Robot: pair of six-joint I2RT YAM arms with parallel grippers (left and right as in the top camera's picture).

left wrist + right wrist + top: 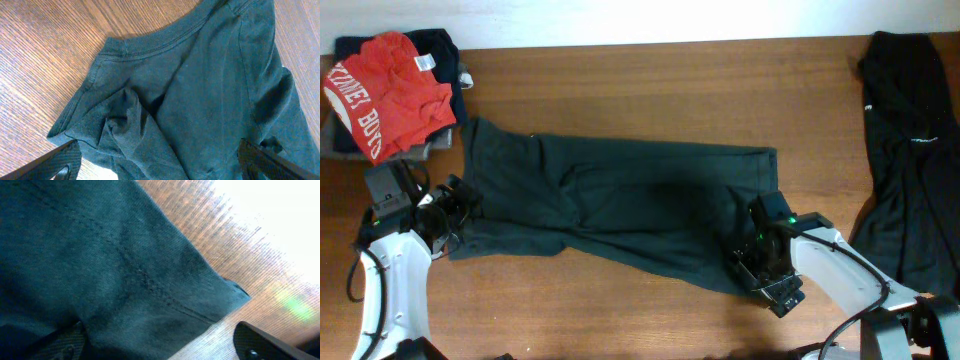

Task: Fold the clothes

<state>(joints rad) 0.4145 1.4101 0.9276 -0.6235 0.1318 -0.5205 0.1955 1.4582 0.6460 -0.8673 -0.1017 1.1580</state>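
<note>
A dark grey-green T-shirt [620, 205] lies stretched across the middle of the table, folded lengthwise. My left gripper [460, 207] is at its left end, open. In the left wrist view the ribbed collar [150, 42] shows, and a bunched fold of cloth [130, 125] lies between the wide-apart fingers [62, 162] of the left gripper [160, 167]. My right gripper [757, 268] is at the shirt's lower right corner, open. In the right wrist view the right gripper [165, 345] straddles the stitched hem corner [220, 292], one finger over cloth, the other finger [265, 342] over bare wood.
A red shirt with white lettering [385, 95] tops a stack of dark folded garments [440, 50] at the back left corner. A black garment [905, 150] hangs over the table's right side. Bare wooden table [620, 320] runs along the front edge.
</note>
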